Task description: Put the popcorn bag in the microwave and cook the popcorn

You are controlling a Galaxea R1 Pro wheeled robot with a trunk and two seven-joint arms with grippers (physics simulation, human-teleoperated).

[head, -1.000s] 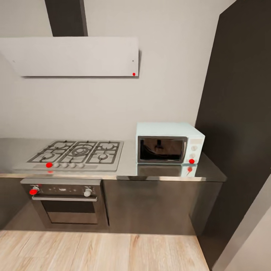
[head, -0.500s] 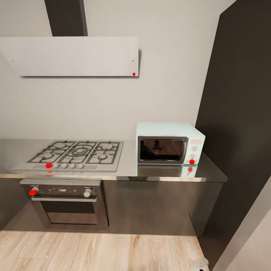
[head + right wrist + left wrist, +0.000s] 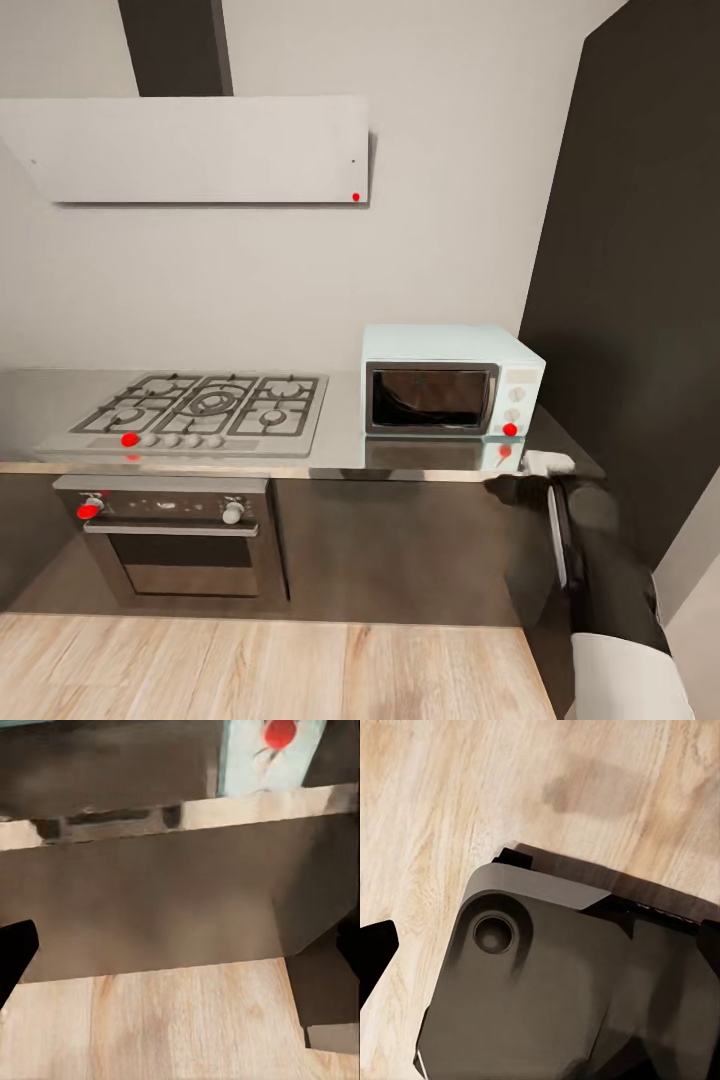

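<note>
Steel countertop (image 3: 340, 440) carries the microwave (image 3: 452, 380), door closed, at its right end. Just below and right of it rises the right gripper (image 3: 530, 475), the nearer arm; how far it is open I cannot tell. No popcorn bag is visible.

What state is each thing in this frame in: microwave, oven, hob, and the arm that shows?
microwave: door shut, standing on the countertop against the wall, red light low on its knob panel.
oven: door shut, built in below the hob.
gas hob: grates bare, no pot on it.
extractor hood: mounted on the wall above the hob.
right gripper: raised at the countertop's front edge, below the microwave's knob panel; open or shut cannot be told.
</note>
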